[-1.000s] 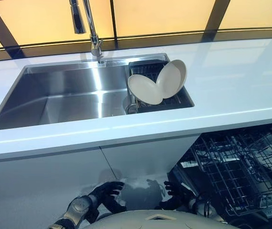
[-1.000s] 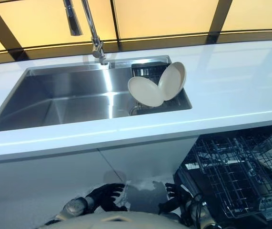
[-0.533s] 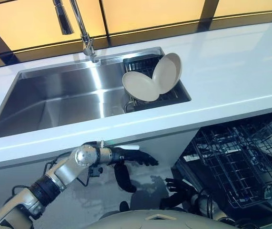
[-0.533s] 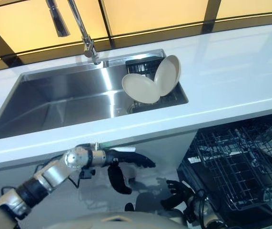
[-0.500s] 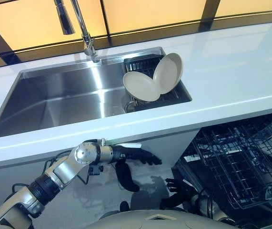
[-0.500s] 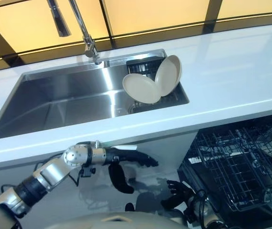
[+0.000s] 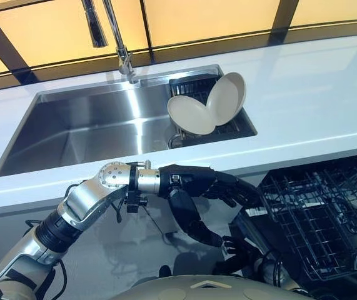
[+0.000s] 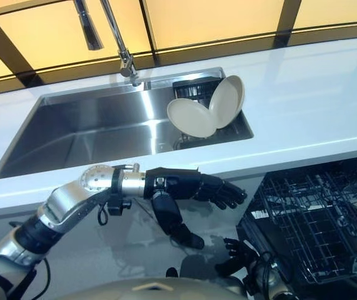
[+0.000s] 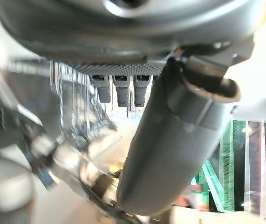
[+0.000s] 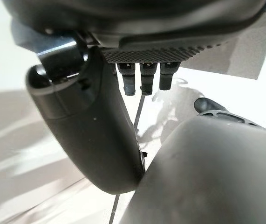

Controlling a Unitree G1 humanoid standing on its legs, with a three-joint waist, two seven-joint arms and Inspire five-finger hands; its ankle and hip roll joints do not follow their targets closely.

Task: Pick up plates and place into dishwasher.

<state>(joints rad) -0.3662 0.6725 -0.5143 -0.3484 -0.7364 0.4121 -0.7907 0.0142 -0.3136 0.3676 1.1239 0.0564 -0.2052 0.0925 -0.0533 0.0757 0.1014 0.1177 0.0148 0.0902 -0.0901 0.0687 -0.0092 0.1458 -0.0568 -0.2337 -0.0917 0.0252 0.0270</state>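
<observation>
Two plates (image 7: 191, 115) lean in the sink's (image 7: 72, 125) right-end rack (image 7: 187, 84). Below the counter's (image 7: 303, 106) front edge, left hand (image 7: 191, 182) and right hand (image 7: 237, 250) hang empty, fingers apart.

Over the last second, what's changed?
The left hand rose from low by the body and reached up and right. It now hangs open and empty in front of the counter edge, near the dishwasher rack. Nothing was grasped or released. The right hand stayed low, open. Both plates still lean in the sink's drying rack.
</observation>
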